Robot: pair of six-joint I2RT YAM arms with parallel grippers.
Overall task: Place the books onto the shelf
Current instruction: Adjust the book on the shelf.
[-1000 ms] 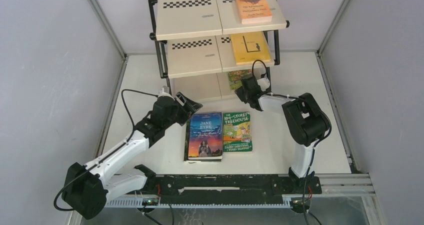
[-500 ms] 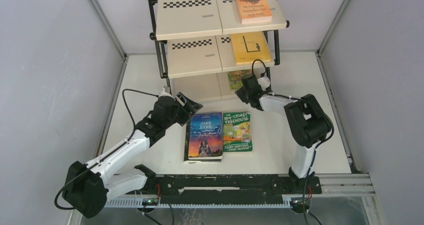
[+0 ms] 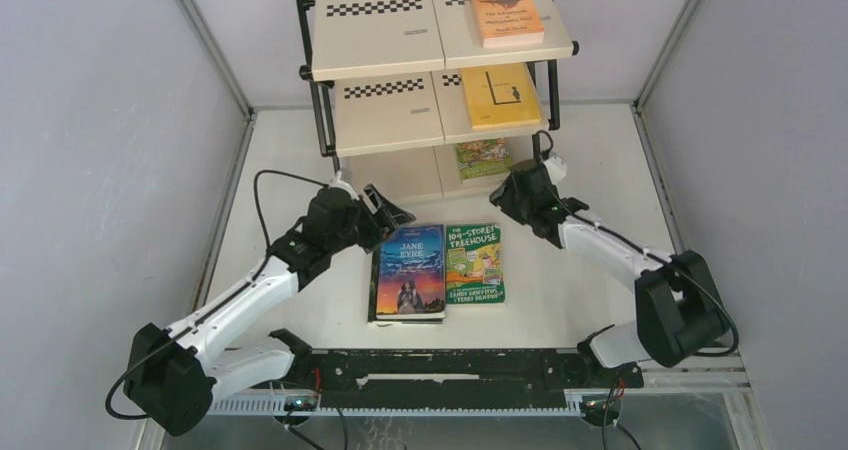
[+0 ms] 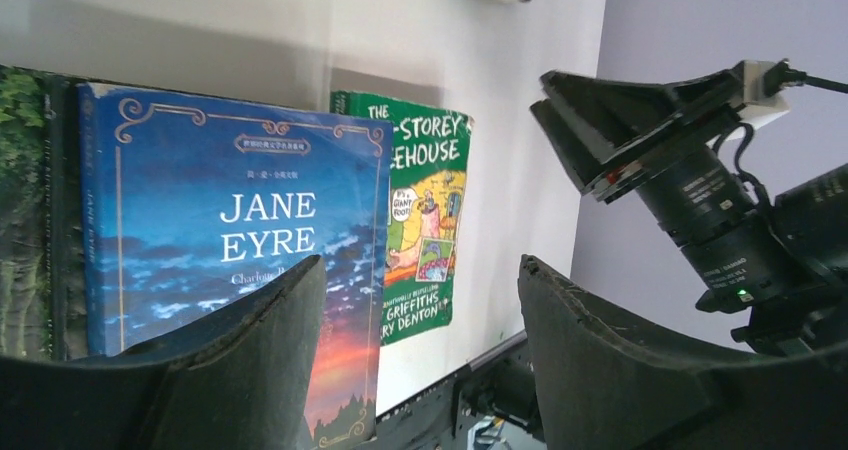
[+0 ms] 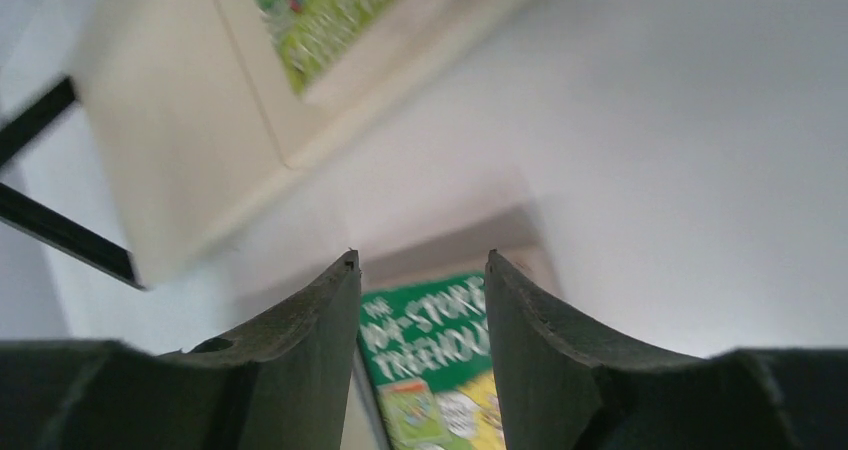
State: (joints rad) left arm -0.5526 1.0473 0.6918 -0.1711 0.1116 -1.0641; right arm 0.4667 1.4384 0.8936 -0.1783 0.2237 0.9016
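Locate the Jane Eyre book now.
Top view: Jane Eyre lies flat on the table, immediately left of the green Treehouse book, with the left pincer at its upper-left corner.

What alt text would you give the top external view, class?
Jane Eyre and a Treehouse book lie side by side on a table between the left arm and right arm. Behind, a shelf holds an orange book on top, a yellow book below, a green book lowest.

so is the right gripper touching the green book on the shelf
Apart: right wrist view shows a clear gap between right gripper and green book.
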